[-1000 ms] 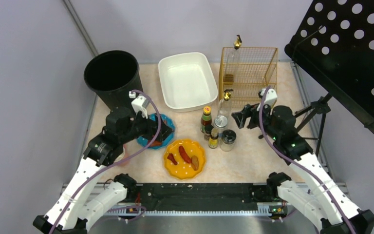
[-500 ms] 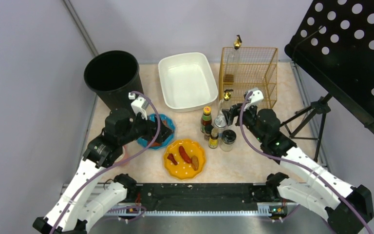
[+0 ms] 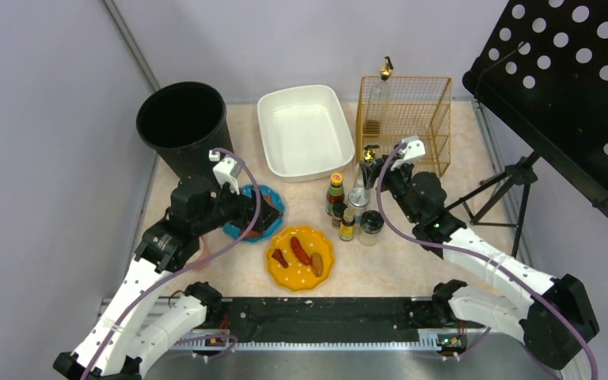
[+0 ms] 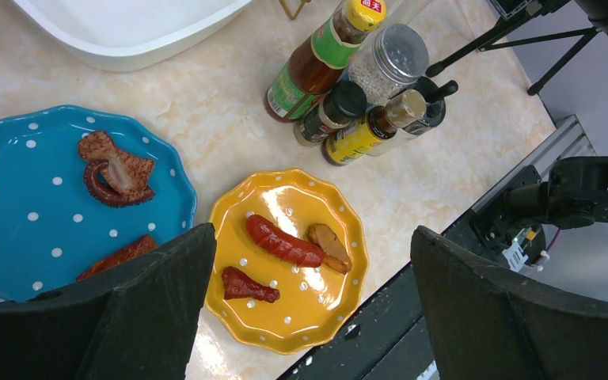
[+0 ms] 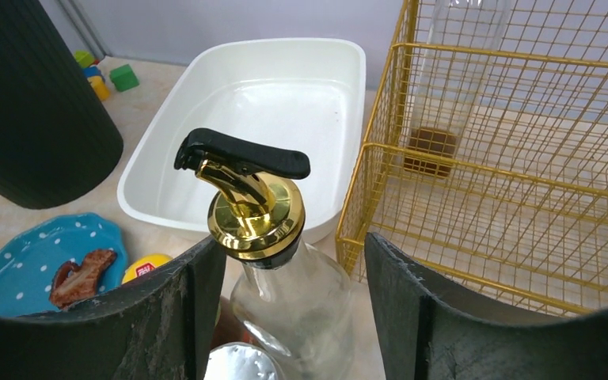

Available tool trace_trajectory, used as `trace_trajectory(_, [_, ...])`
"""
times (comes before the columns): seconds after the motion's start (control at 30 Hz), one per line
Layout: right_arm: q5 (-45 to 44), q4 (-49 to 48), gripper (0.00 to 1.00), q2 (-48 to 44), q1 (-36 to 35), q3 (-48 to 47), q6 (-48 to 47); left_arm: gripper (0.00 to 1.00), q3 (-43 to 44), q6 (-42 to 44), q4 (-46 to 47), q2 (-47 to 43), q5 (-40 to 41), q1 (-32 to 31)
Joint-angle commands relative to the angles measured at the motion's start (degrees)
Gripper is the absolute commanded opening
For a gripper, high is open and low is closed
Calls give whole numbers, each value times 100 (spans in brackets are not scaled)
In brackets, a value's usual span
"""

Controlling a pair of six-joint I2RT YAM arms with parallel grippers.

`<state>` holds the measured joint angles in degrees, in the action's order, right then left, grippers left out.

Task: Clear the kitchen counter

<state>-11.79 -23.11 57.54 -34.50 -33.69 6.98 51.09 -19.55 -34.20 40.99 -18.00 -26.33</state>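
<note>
On the beige marbled kitchen counter (image 3: 419, 261) stand a clear glass bottle with a gold pourer (image 3: 366, 162) and several sauce and spice bottles (image 3: 348, 212). My right gripper (image 3: 370, 176) is open, its jaws on either side of the glass bottle (image 5: 285, 277); the left finger (image 5: 166, 317) lies close to the gold cap. My left gripper (image 3: 265, 222) is open and empty above the blue dotted plate (image 3: 267, 207) and the yellow plate (image 3: 301, 257). In the left wrist view the yellow plate (image 4: 340, 301) with sausage pieces lies between the jaws, the blue plate (image 4: 16, 206) to the left.
A black bin (image 3: 182, 127) stands at the back left, a white basin (image 3: 305, 131) at the back middle, and a gold wire rack (image 3: 404, 119) holding a second glass bottle at the back right. A black perforated stand (image 3: 570, 87) on a tripod overhangs the right edge.
My right gripper has moved left and away from me, from beside the bottle group to around the glass pourer bottle. The left arm has barely moved.
</note>
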Motion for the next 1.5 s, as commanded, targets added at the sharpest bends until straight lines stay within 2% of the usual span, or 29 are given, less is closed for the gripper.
trace_trajectory(0.0, [-104,-869,63,262,-74,45,-64,97,-29,82,261,-52,-46,6])
trace_trajectory(0.47, [-14,-1722,59,854,-84,100,-211,97,-35,98,259,6,-16,9])
trace_trajectory(0.63, [-27,-1768,54,1019,-90,78,-248,97,-27,100,264,39,-16,9])
trace_trajectory(1.13, [-245,-1774,2,1029,-195,12,-531,97,-38,109,260,102,14,7])
trace_trajectory(1.47, [-776,-1247,0,383,-233,-158,-1067,97,-38,118,260,135,47,6])
